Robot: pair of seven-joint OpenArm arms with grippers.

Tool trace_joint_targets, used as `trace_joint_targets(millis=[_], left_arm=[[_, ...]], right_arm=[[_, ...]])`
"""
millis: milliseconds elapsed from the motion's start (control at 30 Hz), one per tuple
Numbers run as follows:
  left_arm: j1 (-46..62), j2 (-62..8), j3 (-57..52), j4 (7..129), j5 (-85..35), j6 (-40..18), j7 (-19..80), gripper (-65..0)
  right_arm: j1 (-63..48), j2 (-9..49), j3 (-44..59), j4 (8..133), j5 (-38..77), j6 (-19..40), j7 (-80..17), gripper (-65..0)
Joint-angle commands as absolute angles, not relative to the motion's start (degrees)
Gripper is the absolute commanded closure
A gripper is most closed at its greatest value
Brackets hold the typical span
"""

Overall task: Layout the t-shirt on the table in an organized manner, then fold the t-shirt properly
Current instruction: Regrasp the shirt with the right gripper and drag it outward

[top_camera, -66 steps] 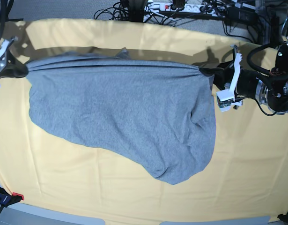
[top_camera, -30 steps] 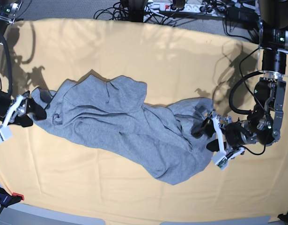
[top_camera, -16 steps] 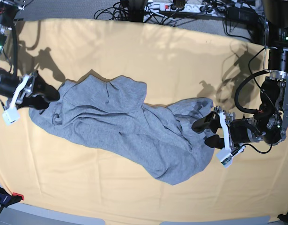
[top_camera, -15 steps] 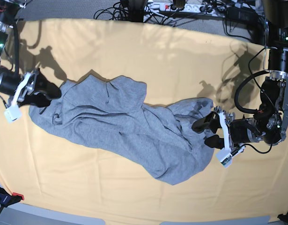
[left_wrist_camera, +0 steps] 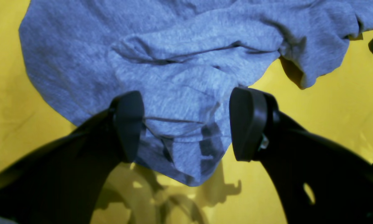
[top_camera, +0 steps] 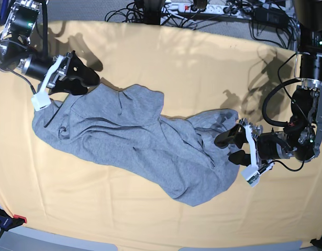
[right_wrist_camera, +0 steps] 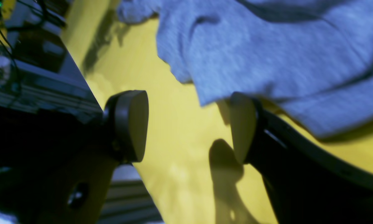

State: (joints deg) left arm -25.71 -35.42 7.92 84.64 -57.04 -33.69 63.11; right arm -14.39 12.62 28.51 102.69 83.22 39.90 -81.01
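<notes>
The t-shirt (top_camera: pixel 140 141) lies crumpled on the yellow table (top_camera: pixel 202 63), each gripper wide, cables (top_camera: pixel 202 10) behind

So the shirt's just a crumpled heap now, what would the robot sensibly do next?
Probably close the right gripper on the t-shirt edge just ahead of it. Both grippers are open, holding nothing, and the shirt lies bunched on the table, so it needs regrasping before spreading.

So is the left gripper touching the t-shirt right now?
Cannot tell. In the left wrist view the left gripper stands open astride the t-shirt edge, holding nothing, but no view shows plainly whether its fingertips rest on the cloth.
</notes>
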Motion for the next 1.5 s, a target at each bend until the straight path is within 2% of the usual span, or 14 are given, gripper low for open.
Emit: trace_joint_targets(millis=[0, 267, 533, 733, 800, 933, 967, 1167, 1300, 1467], left_arm=[[-27.33, -36.23, 7.38, 85.43, -58.13, -33.91, 62.28, -44.1], [-27.35, -36.23, 7.38, 85.43, -58.17, -33.89, 62.24, -44.1], [-27.35, -36.23, 7.38, 85.43, -58.19, -33.91, 62.24, -44.1], [-27.35, -36.23, 7.38, 85.43, -58.17, -33.89, 62.24, -44.1], [-27.35, -36.23, 7.38, 85.43, -58.15, -33.91, 62.24, -44.1], [-27.35, -36.25, 7.38, 85.43, -58.13, -33.91, 62.24, -44.1], [-27.35, -36.25, 7.38, 85.43, -58.15, -33.91, 62.26, -44.1], [-27.35, -36.25, 7.38, 85.43, -64.45, -34.20, 67.94, -44.1], [-27.31, -37.19, 7.14, 85.43, -69.45, -32.45, 74.50, -44.1], [-27.31, -37.47, 1.37, 85.43, -69.56, -32.14, 75.55, -44.1]], right_arm=[[-13.96, 12.43, 28.86, 103.61, 85.00, 40.00, -80.00, -41.8], [-13.96, 8.58, 28.82, 103.59, 68.14, 39.22, -76.36, -41.8], [-13.41, 6.37, 28.82, 103.22, 66.61, 38.76, -70.11, -41.8], [-13.32, 3.29, 26.98, 101.86, 60.62, 38.81, -66.54, -41.5], [-13.30, 3.31, 25.78, 101.82, 58.74, 38.96, -65.45, -34.9], [-12.27, 3.38, 25.54, 102.00, 58.43, 39.07, -67.20, -3.8], [-11.88, 3.53, 25.58, 102.41, 58.43, 39.16, -68.38, 0.0], [-12.62, 4.29, 25.58, 112.05, 63.29, 40.00, -76.79, 0.0], [-15.51, 6.42, 25.61, 121.36, 62.87, 40.00, -76.79, 0.0], [-21.12, 10.55, 25.61, 129.69, 61.98, 40.00, -76.82, 0.0]])
